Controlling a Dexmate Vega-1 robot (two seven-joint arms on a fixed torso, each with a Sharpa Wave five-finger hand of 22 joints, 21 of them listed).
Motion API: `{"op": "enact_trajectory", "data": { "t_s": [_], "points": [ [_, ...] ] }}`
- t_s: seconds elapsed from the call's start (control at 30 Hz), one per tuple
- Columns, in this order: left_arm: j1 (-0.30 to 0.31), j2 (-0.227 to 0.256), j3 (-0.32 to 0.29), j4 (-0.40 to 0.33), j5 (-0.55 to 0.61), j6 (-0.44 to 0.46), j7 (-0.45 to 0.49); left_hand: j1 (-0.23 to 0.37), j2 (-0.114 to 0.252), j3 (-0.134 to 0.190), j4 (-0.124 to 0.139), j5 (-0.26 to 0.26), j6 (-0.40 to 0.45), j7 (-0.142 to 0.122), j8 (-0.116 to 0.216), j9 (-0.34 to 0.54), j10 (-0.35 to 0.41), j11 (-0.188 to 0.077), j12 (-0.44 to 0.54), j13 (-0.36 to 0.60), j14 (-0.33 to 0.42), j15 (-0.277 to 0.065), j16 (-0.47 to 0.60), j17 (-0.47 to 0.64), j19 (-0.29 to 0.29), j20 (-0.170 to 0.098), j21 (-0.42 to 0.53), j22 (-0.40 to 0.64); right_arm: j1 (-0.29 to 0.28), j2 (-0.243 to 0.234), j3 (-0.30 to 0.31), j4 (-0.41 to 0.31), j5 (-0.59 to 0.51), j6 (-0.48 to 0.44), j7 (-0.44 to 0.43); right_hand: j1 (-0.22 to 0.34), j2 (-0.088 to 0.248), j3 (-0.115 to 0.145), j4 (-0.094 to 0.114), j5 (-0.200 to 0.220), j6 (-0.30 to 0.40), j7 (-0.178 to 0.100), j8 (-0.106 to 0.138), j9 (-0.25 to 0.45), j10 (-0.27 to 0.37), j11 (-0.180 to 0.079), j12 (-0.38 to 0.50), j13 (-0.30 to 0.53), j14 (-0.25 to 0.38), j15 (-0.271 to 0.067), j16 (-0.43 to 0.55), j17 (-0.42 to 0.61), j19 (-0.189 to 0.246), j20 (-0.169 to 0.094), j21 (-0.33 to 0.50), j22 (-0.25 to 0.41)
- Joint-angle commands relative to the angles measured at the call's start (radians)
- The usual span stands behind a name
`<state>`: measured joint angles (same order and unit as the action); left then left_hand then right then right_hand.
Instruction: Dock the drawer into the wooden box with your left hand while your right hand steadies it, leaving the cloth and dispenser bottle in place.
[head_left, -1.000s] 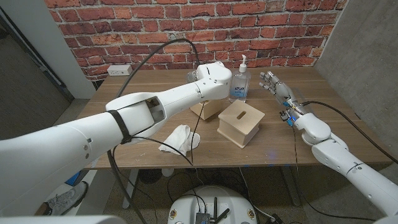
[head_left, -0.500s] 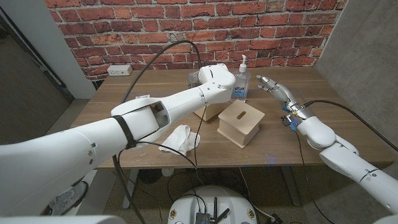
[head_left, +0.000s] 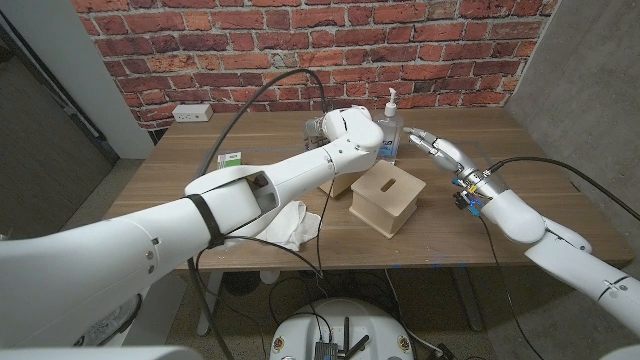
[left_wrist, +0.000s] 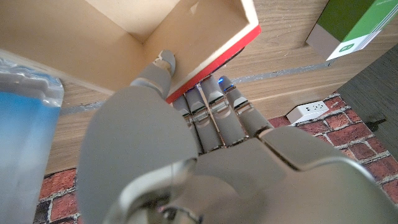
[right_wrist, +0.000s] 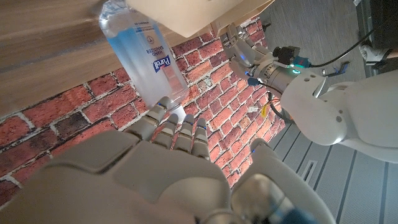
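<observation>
Drawer (head_left: 335, 181) sits centre of the head frame, mostly hidden behind the left arm's wrist, just left of the wooden box (head_left: 387, 198) & not docked. In left wrist view its pale walls & red edge (left_wrist: 211, 53) show, w/ left hand (left_wrist: 205, 124) reaching at it: one finger inside against the wall, the rest curled by the red edge. Looks like a grip on the drawer's side, but can't tell for sure if it's clamped.

Vs 1 s ago: left hand has barely moved, wrist still sitting close to the dispenser bottle (head_left: 389, 128). Right hand (head_left: 440, 150) has come leftward & tipped over from upright w/ fingers spread to a flatter reach, fingertips now pointing at the bottle, near the box's upper right corner; not touching the box. Its fingers are extended, apart, holding nothing. In right wrist view the fingertips (right_wrist: 180, 127) sit just short of the bottle (right_wrist: 146, 50).

Box, bottle & cloth (head_left: 292, 224) (lower left of the box, partly under the left arm) haven't shifted. Green & white pkg (head_left: 231, 157) now shows left of the arm, mid frame. White outlet strip (head_left: 193, 112) sits at upper left of the wooden table (head_left: 500, 215).
</observation>
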<state>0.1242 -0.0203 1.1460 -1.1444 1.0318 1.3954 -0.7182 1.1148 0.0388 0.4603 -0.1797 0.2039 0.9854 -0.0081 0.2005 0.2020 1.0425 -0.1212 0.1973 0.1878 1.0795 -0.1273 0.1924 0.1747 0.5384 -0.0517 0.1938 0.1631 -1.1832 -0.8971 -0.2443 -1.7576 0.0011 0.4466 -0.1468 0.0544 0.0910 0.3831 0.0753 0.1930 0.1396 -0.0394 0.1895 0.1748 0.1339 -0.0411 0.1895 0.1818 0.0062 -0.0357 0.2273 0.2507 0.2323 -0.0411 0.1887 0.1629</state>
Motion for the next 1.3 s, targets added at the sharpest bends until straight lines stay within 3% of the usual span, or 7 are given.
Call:
{"op": "enact_trajectory", "data": {
  "t_s": [0.03, 0.4, 1.3],
  "points": [
    [0.019, -0.028, -0.011, 0.021, 0.015, 0.001, 0.025, 0.066, 0.073, -0.003, -0.001, 0.005, 0.03, 0.029, 0.005, 0.006, 0.079, -0.068, 0.006, 0.006, 0.076, -0.116, 0.005, 0.004, 0.013, -0.125, -0.005, 0.001, -0.053, -0.052, 0.03, -0.06, -0.137, -0.005, -0.029, 0.01, 0.024, 0.003, -0.008, 0.006, 0.009, -0.001, 0.004, 0.001, 0.009, -0.001, 0.003, 0.0, 0.008, -0.012, 0.004, 0.0, 0.011, -0.003, 0.005, 0.003],
    [0.023, -0.048, -0.006, 0.041, -0.01, 0.001, 0.083, 0.067, 0.072, -0.004, -0.001, 0.006, 0.029, 0.03, 0.004, 0.007, 0.077, -0.068, 0.005, 0.006, 0.076, -0.116, 0.004, 0.004, 0.014, -0.126, -0.006, 0.001, -0.1, -0.084, 0.06, -0.095, -0.219, 0.013, -0.037, 0.013, 0.025, 0.004, -0.013, 0.004, 0.01, -0.001, 0.003, 0.001, 0.008, -0.006, 0.002, 0.0, 0.01, -0.017, 0.005, -0.001, 0.013, -0.004, 0.004, 0.003],
    [0.006, -0.086, 0.008, 0.094, -0.201, 0.001, 0.272, 0.069, 0.075, -0.008, 0.001, 0.008, 0.024, 0.028, 0.001, 0.009, 0.075, -0.071, 0.004, 0.006, 0.08, -0.116, 0.003, 0.004, 0.017, -0.126, -0.007, 0.001, -0.236, -0.146, 0.168, -0.192, -0.353, -0.066, -0.015, 0.021, 0.031, 0.006, -0.028, -0.001, -0.012, -0.011, -0.006, 0.001, 0.007, -0.019, 0.0, 0.0, 0.017, -0.03, 0.008, -0.001, 0.002, -0.019, -0.003, 0.003]
  ]
}}
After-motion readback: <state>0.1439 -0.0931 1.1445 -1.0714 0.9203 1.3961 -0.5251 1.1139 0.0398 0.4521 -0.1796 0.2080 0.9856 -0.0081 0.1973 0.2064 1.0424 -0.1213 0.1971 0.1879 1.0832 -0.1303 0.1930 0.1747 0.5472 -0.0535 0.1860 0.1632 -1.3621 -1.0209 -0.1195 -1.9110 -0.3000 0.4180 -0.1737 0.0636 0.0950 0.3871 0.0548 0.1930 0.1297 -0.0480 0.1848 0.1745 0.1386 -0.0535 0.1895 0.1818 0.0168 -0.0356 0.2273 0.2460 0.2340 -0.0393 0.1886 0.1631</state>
